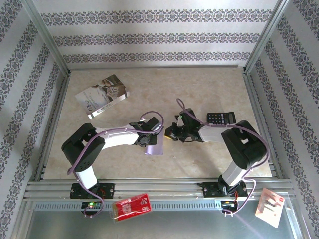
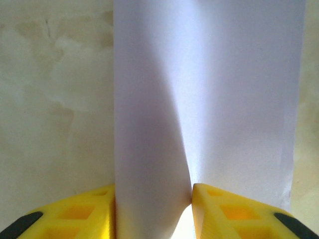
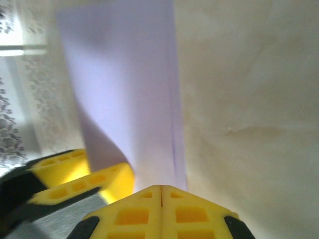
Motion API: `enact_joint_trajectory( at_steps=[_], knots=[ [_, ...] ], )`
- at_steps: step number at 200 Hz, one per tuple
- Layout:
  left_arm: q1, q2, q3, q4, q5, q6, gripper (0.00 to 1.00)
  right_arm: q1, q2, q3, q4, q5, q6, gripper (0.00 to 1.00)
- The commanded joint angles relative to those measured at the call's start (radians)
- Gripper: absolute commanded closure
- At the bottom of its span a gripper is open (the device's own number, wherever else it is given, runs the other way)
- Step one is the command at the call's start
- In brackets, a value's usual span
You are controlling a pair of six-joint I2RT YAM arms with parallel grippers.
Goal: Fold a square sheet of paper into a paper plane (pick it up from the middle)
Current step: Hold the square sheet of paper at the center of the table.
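this is a robot test cell in a lab, dressed up to look like a room. a beige marbled table point(image 1: 149, 84) sits boxed in by bare aluminium posts point(image 1: 47, 37), and the panels between them are covered in striped floral wallpaper point(image 1: 149, 37), a backdrop and not real house walls. along the near edge of the surface runs a slotted aluminium rail point(image 1: 159, 186) with two white-and-black robot arms bolted to it, the left arm point(image 1: 84, 149) and the right arm point(image 1: 244, 144), both trailing loose cables. household props lie about: a printed booklet point(image 1: 102, 94) near the far left corner, a black calculator point(image 1: 221, 118) towards the right edge, and a red packet point(image 1: 131, 205) and a blister pack point(image 1: 269, 206) on the metal shelf point(image 1: 174, 224) in front of the rail.
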Motion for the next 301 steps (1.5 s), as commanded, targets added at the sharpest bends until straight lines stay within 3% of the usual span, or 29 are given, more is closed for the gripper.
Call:
enact_joint_trajectory(
  at_steps=[1, 53, 301],
  knots=[
    [0.009, 0.028, -0.037, 0.021, 0.028, -0.022, 0.59, -0.049, -0.064, -0.001, -0.051, -0.027, -0.042, 0.95],
    [0.009, 0.042, -0.039, 0.033, 0.037, -0.044, 0.55, -0.104, -0.107, -0.047, -0.099, -0.008, -0.081, 0.95],
    [-0.010, 0.082, -0.009, -0.038, 0.029, 0.001, 0.50, -0.101, -0.090, -0.038, -0.098, -0.039, -0.088, 0.93]
  ],
)
